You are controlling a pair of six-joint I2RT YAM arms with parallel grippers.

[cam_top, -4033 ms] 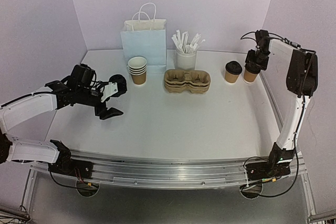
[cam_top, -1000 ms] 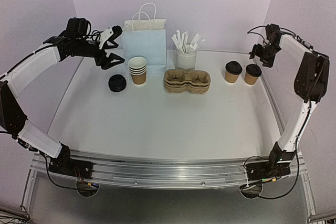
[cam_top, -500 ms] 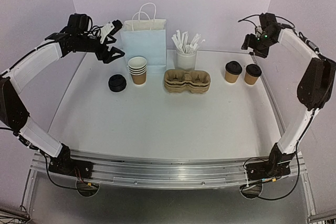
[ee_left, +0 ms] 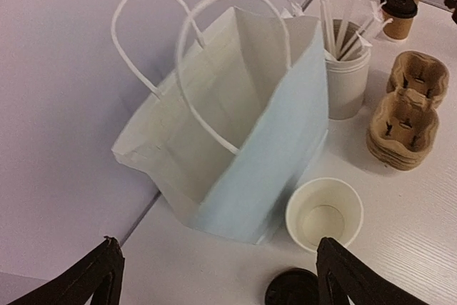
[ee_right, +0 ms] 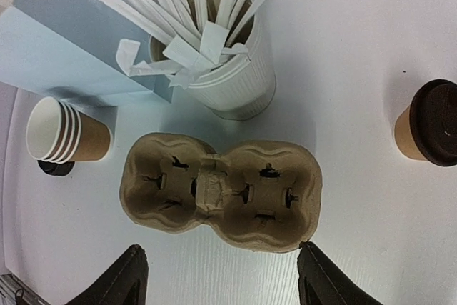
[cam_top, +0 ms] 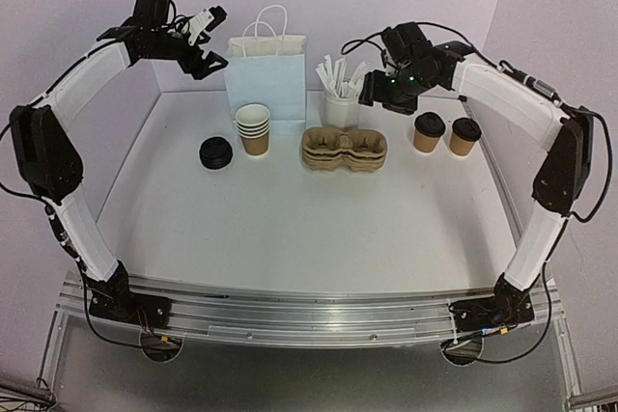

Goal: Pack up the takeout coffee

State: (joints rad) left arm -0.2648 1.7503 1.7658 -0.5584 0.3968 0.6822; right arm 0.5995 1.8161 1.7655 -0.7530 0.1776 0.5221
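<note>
Two kraft coffee cups with black lids [cam_top: 428, 132] [cam_top: 464, 136] stand at the back right; one shows in the right wrist view [ee_right: 432, 123]. A stack of open kraft cups [cam_top: 254, 129] [ee_left: 325, 213] [ee_right: 64, 133] stands by the bag, with a loose black lid [cam_top: 214, 152] [ee_left: 293, 289] to its left. My left gripper [cam_top: 203, 41] [ee_left: 214, 276] is open and empty, high beside the bag's top left. My right gripper [cam_top: 372, 94] [ee_right: 221, 283] is open and empty, above the stacked pulp cup carriers [cam_top: 345, 149] [ee_right: 221, 191].
A light blue paper bag [cam_top: 266, 79] [ee_left: 243, 126] stands open against the back wall. A white cup of wrapped straws [cam_top: 342, 103] [ee_right: 228, 62] stands behind the carriers. Side walls close in the table left and right.
My right arm swung left from above the lidded cups to above the carriers and straws. My left gripper rose and moved back toward the bag's top. Both stay open.
</note>
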